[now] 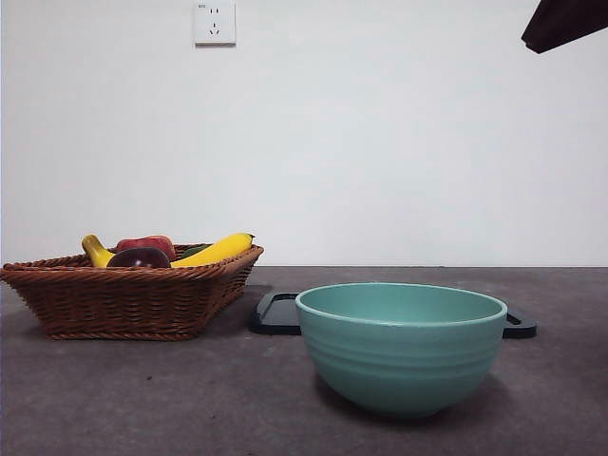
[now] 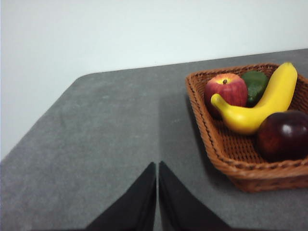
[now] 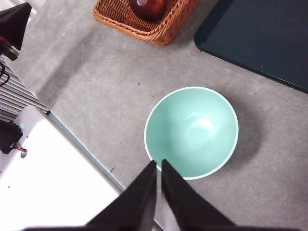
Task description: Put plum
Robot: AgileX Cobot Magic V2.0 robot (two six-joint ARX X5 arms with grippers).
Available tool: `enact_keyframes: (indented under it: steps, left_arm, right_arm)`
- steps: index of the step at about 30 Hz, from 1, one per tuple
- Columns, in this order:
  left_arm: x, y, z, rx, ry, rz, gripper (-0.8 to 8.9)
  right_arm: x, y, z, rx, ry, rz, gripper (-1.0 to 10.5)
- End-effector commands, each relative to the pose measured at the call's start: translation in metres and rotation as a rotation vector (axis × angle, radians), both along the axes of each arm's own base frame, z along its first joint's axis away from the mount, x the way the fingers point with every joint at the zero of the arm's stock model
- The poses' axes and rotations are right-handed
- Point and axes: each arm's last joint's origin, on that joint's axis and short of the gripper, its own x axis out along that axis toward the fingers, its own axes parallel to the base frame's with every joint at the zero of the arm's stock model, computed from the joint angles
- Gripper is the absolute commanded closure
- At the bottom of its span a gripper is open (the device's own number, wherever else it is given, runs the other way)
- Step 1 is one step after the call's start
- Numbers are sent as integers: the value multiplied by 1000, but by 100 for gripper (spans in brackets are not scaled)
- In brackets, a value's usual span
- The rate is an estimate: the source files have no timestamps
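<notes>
**Plum sits in the basket, both arms clear of it**

Here's the plum (image 2: 283, 135), dark and glossy, lying inside the wicker basket (image 2: 226, 149) at the basket's near corner in the left wrist view, right beside the banana (image 2: 260, 108). Behind the banana there's a red apple (image 2: 227, 90) and something green (image 2: 255, 85) tucked against the far wall of the basket. From the front, the plum (image 1: 139, 257) only just peeks over the woven rim, with the banana's yellow curve lying above it.

The left end effector (image 2: 157, 168) hangs over bare grey bench (image 2: 106, 139), beside the basket and apart from it, its two black jaws pressed together with nothing between them. The right end effector (image 3: 159, 166) hovers high over the near rim of the teal bowl (image 3: 191, 132), jaws likewise closed and empty. In the front view one arm shows only as a dark tip at the top right corner.

The bowl (image 1: 401, 344) stands near the bench's front edge. A dark tray (image 3: 260, 38) lies flat behind it, next to the basket.
</notes>
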Motion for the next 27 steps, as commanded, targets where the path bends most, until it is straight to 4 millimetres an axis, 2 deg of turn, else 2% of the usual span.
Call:
enact_keyframes:
  steps: [1, 8, 27]
  left_arm:
    - [1, 0, -4, 5, 9, 7, 807]
    - [1, 1, -16, -7, 73, 8, 807]
    - [1, 1, -15, -10, 71, 8, 807]
  right_arm:
    - [1, 2, 5, 6, -23, 16, 940]
    - [1, 2, 5, 6, -23, 16, 941]
    - [1, 2, 5, 6, -23, 16, 941]
